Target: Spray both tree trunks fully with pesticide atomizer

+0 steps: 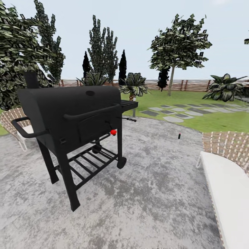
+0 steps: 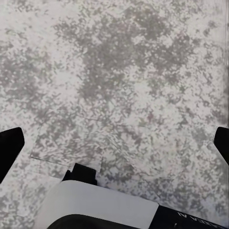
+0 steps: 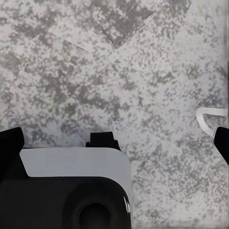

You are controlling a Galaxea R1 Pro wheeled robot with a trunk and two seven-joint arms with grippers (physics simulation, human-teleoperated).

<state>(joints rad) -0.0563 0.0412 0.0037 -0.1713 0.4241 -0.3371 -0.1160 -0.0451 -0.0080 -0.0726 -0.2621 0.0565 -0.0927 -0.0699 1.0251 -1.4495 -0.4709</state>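
A small dark object point(image 1: 179, 136), which I take for the pesticide atomizer, stands far off on the mottled grey paving near the lawn's edge; it is too small to make out in detail. Beyond it, on the garden lawn point(image 1: 221, 121), rises a tree with a straight grey-brown tree trunk point(image 1: 171, 82) and a blocky green canopy. A similar leafy canopy point(image 1: 15, 52) shows at the far left, its trunk hidden behind the grill. My left gripper point(image 2: 114, 145) and right gripper point(image 3: 114, 143) both hang open over bare paving, holding nothing.
A large black barbecue grill point(image 1: 76, 121) on legs and wheels stands close at the left centre. A white-cushioned woven seat point(image 1: 228, 180) sits at the right, another chair point(image 1: 14, 121) behind the grill. Stepping stones point(image 1: 180, 112), palms and a slatted fence point(image 1: 193, 85) lie beyond.
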